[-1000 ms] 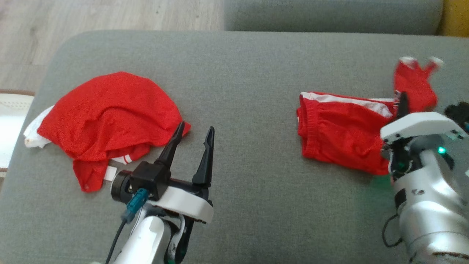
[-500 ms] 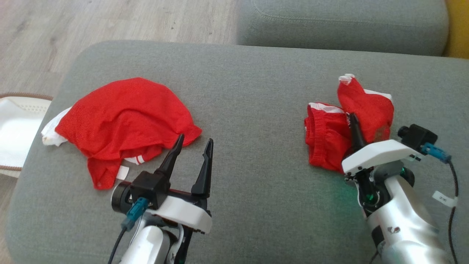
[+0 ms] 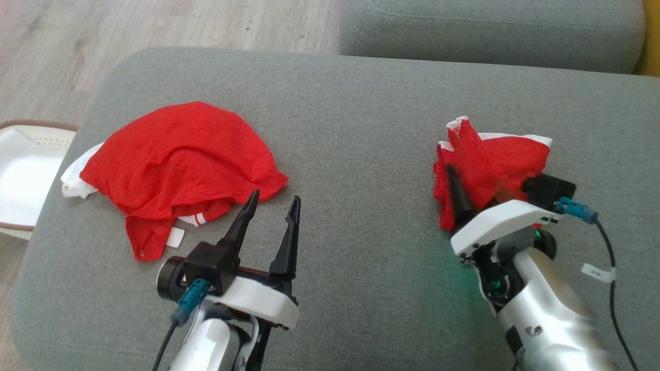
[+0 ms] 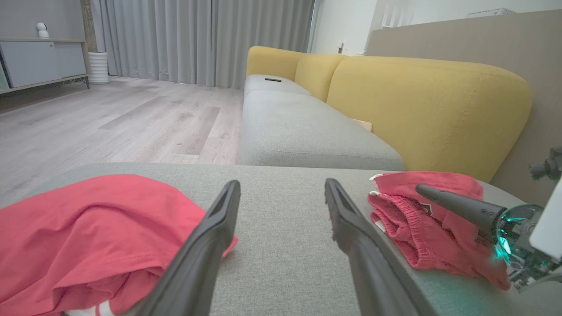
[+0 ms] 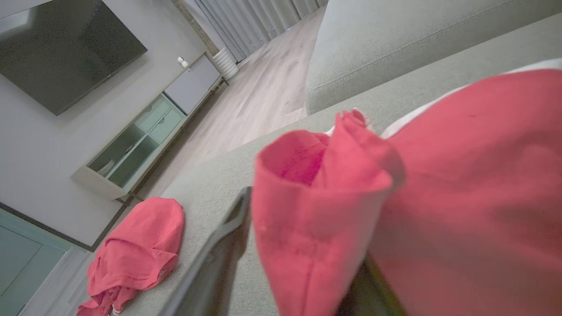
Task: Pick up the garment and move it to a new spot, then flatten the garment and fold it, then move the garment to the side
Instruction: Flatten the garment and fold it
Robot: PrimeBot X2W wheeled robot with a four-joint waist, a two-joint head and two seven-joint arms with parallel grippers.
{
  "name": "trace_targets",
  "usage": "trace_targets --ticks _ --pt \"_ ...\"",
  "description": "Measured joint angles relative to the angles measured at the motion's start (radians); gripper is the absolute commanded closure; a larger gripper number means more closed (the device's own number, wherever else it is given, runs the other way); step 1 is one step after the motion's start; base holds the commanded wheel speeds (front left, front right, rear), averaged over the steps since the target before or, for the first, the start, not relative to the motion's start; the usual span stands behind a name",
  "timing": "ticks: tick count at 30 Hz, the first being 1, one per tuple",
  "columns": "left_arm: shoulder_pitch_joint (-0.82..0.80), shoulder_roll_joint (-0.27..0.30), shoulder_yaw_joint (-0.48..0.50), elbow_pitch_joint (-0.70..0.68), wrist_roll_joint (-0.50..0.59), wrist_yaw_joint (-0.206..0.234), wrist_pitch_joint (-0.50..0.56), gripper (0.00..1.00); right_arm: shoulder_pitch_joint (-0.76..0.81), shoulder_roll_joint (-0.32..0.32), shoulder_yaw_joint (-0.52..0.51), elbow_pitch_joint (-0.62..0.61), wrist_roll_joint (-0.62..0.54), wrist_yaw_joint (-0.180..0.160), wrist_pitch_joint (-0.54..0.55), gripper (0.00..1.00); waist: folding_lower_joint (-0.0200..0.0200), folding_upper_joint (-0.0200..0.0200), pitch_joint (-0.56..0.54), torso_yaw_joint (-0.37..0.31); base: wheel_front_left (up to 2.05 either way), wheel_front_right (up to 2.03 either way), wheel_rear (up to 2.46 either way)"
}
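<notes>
1. Two red garments lay well apart on the grey sofa seat (image 3: 361, 129), as the head camera saw it: the red shorts (image 3: 495, 154) toward the robot's right and a red shirt (image 3: 175, 154) toward its left.
2. White-striped and with an elastic waistband, the shorts lay partly folded, one part over the other, near the seat's right side, with part of the cloth standing up in a peak.
3. The right gripper (image 3: 472, 175) reached into the folded cloth from the near side. One dark finger (image 3: 456, 190) lay bare along the left edge of the cloth, while red fabric covered the other.
4. From the right wrist camera, the fingers stood partly apart, with a fold of the shorts (image 5: 395, 197) filling the gap and draped over the right-hand one. Whether the cloth was pinched or merely resting there could not be told.
5. The left gripper (image 3: 274, 196) hovered over bare seat just beside the shirt's near corner, its fingers (image 4: 206, 245) spread wide and holding nothing.
6. The shirt lay crumpled close to the seat's left side, with a white label and striped trim showing at its near edge.
7. A white basket (image 3: 20, 175) stood on the wooden floor (image 3: 154, 20) beyond that left side.
8. A yellow sofa back (image 4: 417, 101) rose behind the seat in the left wrist camera.
</notes>
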Motion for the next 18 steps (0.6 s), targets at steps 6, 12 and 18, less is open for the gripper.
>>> trace_targets --ticks 6,12,18 --pt "0.0 0.0 -0.001 0.0 -0.001 0.007 0.0 0.0 0.0 0.001 0.094 0.006 0.042 0.0 0.006 0.0 0.0 0.0 0.005 -0.001 0.0 0.0 0.0" --pt "-0.001 0.0 0.002 -0.005 -0.001 0.009 0.0 0.0 0.0 0.001 0.199 0.06 0.042 0.0 0.049 0.0 0.0 0.0 0.005 -0.015 0.0 0.0 0.0" --pt "0.0 0.0 0.017 -0.007 -0.001 0.009 0.0 0.0 -0.001 -0.006 0.212 0.104 0.007 0.0 0.039 0.0 0.0 0.0 -0.002 -0.046 0.0 0.0 0.0"
